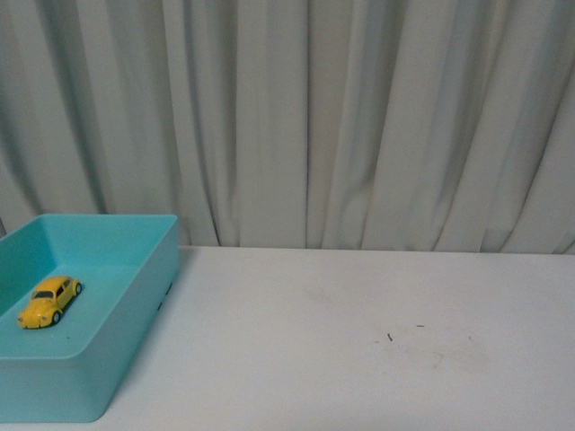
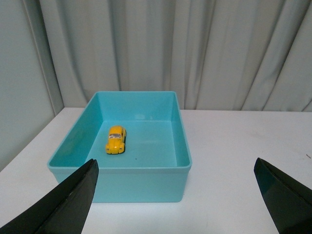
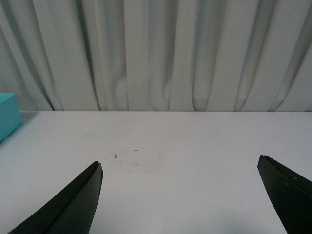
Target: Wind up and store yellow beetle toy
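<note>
The yellow beetle toy (image 1: 50,301) rests on its wheels on the floor of a turquoise bin (image 1: 135,296) at the table's left. In the left wrist view the toy (image 2: 116,139) lies left of the middle of the bin (image 2: 183,146). My left gripper (image 2: 175,168) is open, pulled back short of the bin's near wall, nothing between its black fingers (image 2: 73,200). My right gripper (image 3: 179,168) is also open over bare white tabletop, well away from the bin (image 3: 9,114). Neither arm shows in the front view.
White table (image 1: 359,341) with a few small dark marks (image 1: 390,338) at centre right. Pale pleated curtain (image 1: 296,117) hangs right behind the table's far edge. A grey wall panel (image 2: 22,73) stands left of the table.
</note>
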### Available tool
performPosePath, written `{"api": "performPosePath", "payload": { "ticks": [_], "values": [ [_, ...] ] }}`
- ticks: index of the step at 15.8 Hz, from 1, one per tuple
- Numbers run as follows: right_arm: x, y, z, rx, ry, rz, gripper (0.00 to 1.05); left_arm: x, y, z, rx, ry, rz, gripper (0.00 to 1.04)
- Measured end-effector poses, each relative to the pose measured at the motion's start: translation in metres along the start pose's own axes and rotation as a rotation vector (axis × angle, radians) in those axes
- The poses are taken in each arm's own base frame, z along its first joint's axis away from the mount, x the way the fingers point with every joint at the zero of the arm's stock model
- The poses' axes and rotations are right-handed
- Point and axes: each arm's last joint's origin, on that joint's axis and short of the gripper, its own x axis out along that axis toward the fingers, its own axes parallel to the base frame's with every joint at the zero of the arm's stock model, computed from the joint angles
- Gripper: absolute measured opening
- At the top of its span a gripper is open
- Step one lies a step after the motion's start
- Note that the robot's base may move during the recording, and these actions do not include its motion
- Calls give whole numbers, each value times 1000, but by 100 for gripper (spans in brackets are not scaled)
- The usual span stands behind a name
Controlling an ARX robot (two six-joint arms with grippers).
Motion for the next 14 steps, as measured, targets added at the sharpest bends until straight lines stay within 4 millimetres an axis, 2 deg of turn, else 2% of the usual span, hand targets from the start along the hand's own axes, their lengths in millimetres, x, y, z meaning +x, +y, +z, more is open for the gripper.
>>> {"api": "performPosePath", "payload": {
  "ticks": [14],
  "values": [
    [0,0,0,4,0,0,98,0,0,0,-2,1,0,98]
  ]
}}
